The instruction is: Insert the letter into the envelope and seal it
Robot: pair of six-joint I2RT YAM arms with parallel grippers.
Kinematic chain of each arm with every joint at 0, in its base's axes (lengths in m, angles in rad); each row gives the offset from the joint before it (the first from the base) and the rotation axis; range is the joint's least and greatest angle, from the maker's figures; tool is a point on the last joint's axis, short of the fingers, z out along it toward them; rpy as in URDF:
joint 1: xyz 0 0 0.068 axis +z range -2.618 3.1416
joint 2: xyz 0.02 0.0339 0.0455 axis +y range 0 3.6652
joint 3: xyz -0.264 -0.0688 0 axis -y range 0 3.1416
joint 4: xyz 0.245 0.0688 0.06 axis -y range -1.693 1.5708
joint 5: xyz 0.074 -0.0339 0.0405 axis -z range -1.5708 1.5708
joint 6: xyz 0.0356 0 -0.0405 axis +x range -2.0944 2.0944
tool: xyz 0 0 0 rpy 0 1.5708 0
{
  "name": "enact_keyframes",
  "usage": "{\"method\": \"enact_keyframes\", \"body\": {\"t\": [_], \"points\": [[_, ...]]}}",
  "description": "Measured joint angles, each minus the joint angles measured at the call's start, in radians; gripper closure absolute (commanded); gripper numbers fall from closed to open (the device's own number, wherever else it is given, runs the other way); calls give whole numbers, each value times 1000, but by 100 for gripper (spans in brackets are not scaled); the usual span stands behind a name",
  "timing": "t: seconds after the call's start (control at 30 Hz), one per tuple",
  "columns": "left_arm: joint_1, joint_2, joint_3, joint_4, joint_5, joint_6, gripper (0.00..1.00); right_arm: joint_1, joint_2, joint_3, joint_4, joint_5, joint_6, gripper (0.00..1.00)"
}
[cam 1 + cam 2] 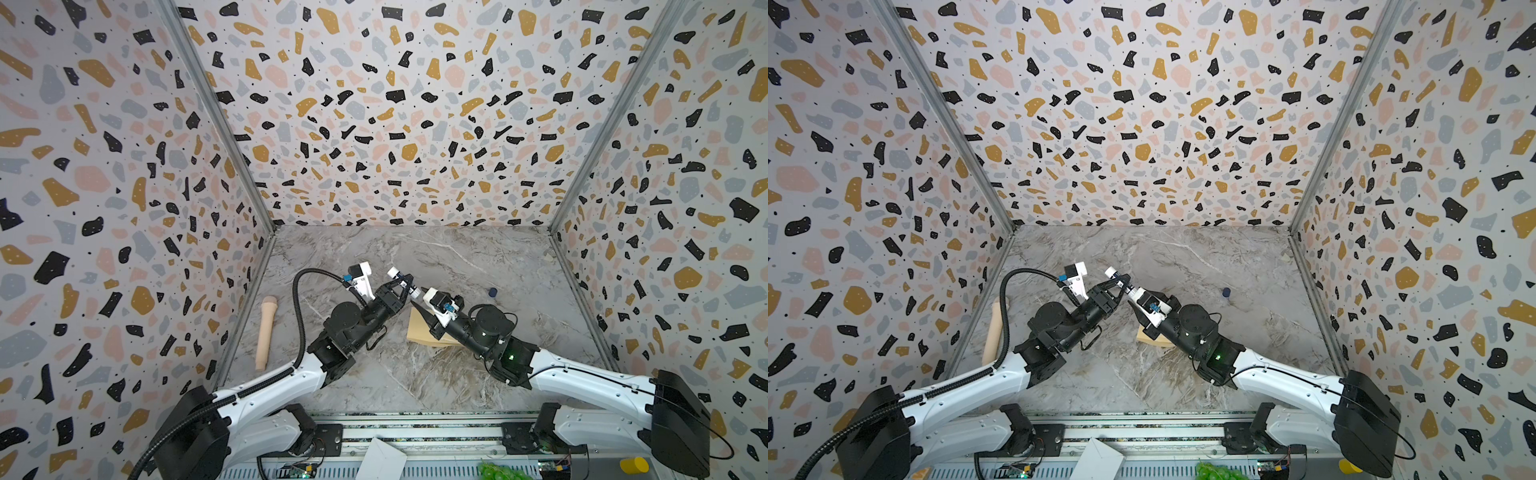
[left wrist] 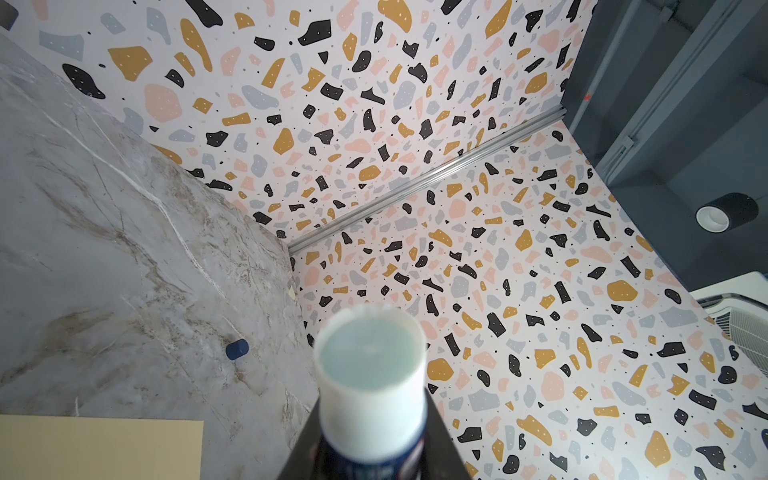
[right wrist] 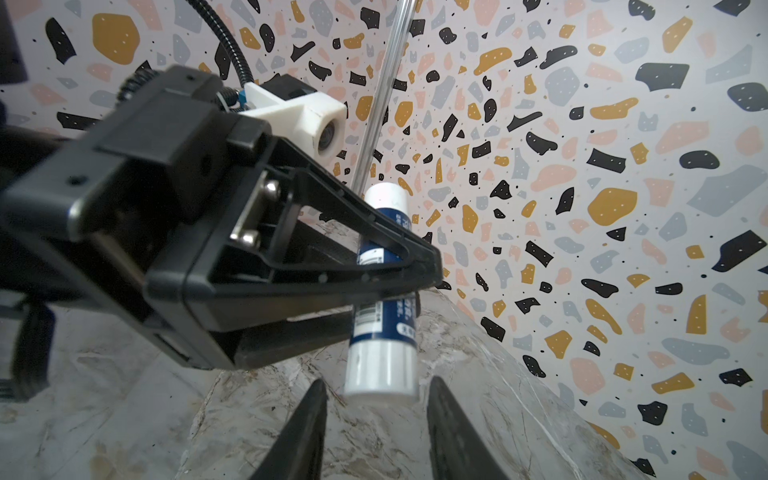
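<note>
My left gripper [image 1: 405, 282] [image 1: 1121, 284] [image 2: 374, 449] [image 3: 415, 266] is shut on a blue-and-white glue stick [image 1: 402, 280] [image 2: 370, 374] [image 3: 384, 324], held above the table with its uncapped tip up. My right gripper [image 1: 417, 297] [image 1: 1133, 297] [image 3: 376, 397] is open. Its two fingers stand either side of the stick's white lower end, with a gap on each side. The tan envelope [image 1: 422, 330] [image 1: 1152, 338] [image 2: 99, 449] lies flat under the right arm. The letter is hidden.
A small blue cap [image 1: 493, 292] [image 1: 1226, 292] [image 2: 237, 349] lies on the marble table to the right. A beige roller [image 1: 266, 332] [image 1: 994, 328] lies by the left wall. White folded paper [image 1: 382, 459] sits on the front rail.
</note>
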Motion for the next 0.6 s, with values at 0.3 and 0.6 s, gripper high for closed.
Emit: {"method": "enact_keyframes", "body": {"t": [0.3, 0.6], "points": [[0, 0, 0, 7, 0, -6, 100, 2, 14, 3, 11, 0, 16, 61], [0, 0, 0, 7, 0, -6, 100, 3, 14, 4, 21, 4, 27, 64]]}}
